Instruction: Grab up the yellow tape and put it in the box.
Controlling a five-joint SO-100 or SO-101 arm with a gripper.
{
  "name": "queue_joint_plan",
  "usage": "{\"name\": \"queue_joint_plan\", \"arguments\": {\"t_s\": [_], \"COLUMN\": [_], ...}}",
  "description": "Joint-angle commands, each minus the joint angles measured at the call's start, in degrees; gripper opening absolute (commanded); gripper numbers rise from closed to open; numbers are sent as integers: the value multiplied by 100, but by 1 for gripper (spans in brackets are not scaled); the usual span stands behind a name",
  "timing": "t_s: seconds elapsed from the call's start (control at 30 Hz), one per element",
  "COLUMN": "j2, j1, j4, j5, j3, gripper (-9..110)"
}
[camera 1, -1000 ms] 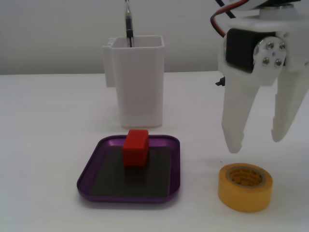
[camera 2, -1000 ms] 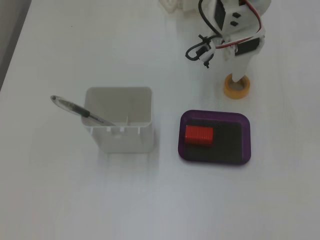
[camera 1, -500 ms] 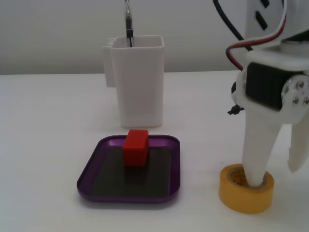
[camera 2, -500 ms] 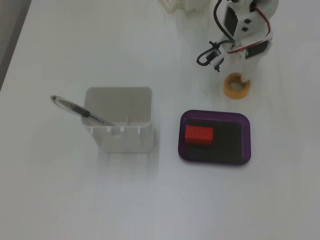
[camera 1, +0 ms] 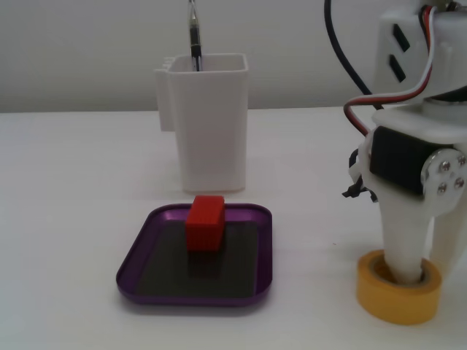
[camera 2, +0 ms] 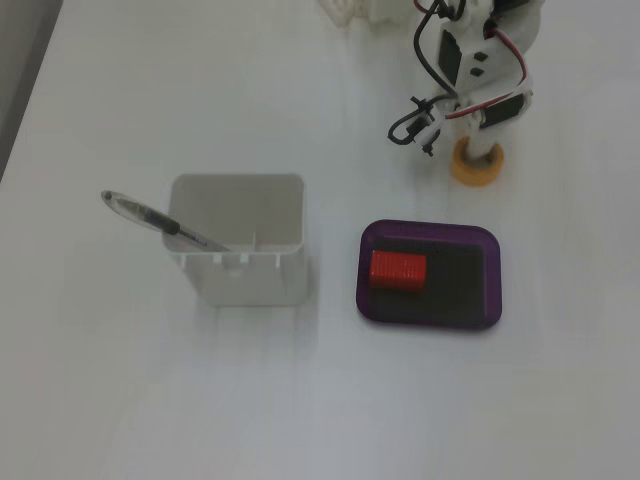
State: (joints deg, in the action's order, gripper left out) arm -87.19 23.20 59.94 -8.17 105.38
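gripper narrow, one finger down the tape's hole, the other outside its wall, straddling the ring | tape yellow-orange roll flat on the table, at 3 o'clock of the box in the side fixed view, apart from it | no readable writing

This looks like a hobbyist's desk or small lab bench: a plain white table against a bare pale wall, a white plastic pen holder with a pen in it, and a 3D-printed robot arm with loose exposed wires.
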Motion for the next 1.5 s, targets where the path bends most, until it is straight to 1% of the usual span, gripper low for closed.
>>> {"name": "queue_joint_plan", "arguments": {"t_s": [0.0, 0.1, 0.33, 0.47, 0.53, 0.6, 0.67, 0.73, 0.83, 1.07, 1.23, 1.47], "j2": [-88, -193, -448, -439, -396, -325, -70, 343, 1028, 2496, 3076, 3305], "j1": [18, 0, 44, -9, -53, -62, -62, -62, -79, -905, -976, -958], "j4": [26, 97, 1160, 1187, 1028, 791, 589, 483, 475, 545, 571, 580], "j5": [-18, -18, -9, 62, 439, 1187, 1714, 1907, 1934, 1951, 1942, 1951], "j3": [-132, -536, -2197, -2786, -3261, -3674, -3902, -4052, -4430, -5555, -6126, -6117], "gripper": [-1, -1, 0, 0, 0, 0, 0, 0, 0, 0, 0, 0]}}
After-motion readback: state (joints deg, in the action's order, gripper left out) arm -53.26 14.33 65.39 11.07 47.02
